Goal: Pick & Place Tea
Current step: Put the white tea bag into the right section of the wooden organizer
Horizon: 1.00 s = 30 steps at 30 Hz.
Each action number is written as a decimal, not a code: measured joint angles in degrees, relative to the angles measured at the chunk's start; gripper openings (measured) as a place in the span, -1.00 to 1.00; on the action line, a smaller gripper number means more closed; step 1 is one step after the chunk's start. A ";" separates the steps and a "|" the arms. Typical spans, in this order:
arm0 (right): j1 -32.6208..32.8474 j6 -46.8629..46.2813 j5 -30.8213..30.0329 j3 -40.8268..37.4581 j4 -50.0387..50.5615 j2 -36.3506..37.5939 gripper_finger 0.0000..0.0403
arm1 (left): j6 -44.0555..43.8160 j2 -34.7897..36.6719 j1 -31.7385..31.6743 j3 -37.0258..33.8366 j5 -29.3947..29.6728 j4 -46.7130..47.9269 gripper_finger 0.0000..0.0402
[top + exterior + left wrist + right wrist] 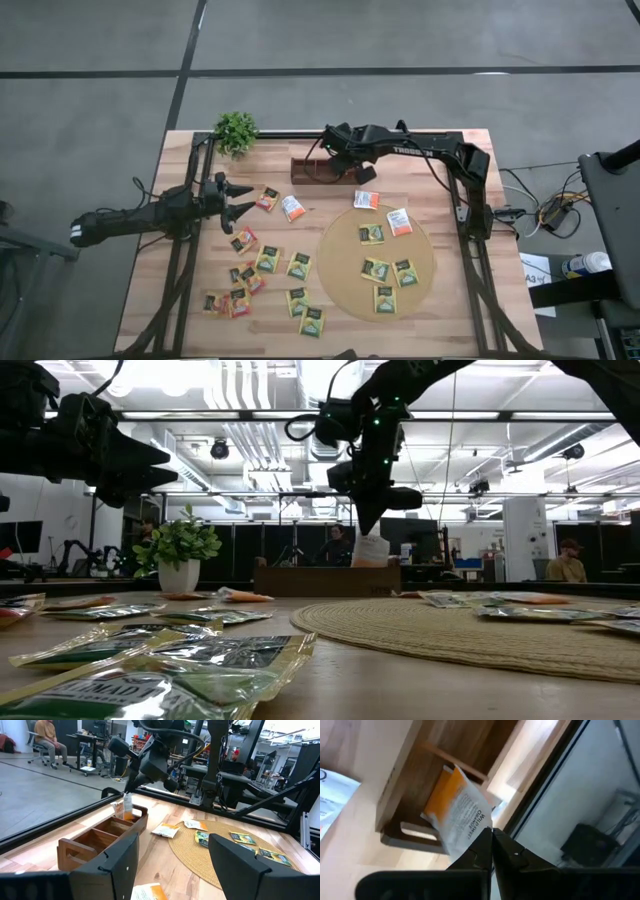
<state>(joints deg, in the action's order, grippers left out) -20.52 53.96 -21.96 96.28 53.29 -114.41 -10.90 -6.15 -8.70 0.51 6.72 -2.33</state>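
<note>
Two arms: both reach in over the wooden desk (300, 315), the left from its left edge, the right from the far right corner.
Right pincer (357, 172): pressed together on the corner of a white and orange tea sachet (457, 812), which hangs just over the wooden tray (322, 170).
Held sachet: its lower edge is at the tray's right-hand slot; from the low view it seems to dip just inside, though I cannot be sure it touches the wood.
Tray: brown, with three slots, near the far edge of the desk, right of a small potted plant (236, 131).
Left pincer (243, 198): spread, holding nothing, hovering above the desk left of centre and pointing toward the loose sachets.
Round mat (345, 285): tan and woven, on the right half of the desk; four yellow-green sachets (376, 269) lie on it, with a white and orange one (400, 221) at its far rim.
Other sachets: one orange and white one (366, 200) just beyond the mat; two more (292, 208) near the left pincer; a scatter of yellow-green and orange-red ones (270, 259) on the bare wood left of the mat.
</note>
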 joint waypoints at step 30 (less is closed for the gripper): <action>0.27 -3.19 2.27 -0.30 -0.16 -3.74 -0.96 | 0.00 0.00 0.00 0.00 -0.02 0.02 0.16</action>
<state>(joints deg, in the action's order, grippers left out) -20.25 50.77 -19.68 95.98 53.13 -118.15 -10.90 -6.15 -8.70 0.51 6.70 -2.31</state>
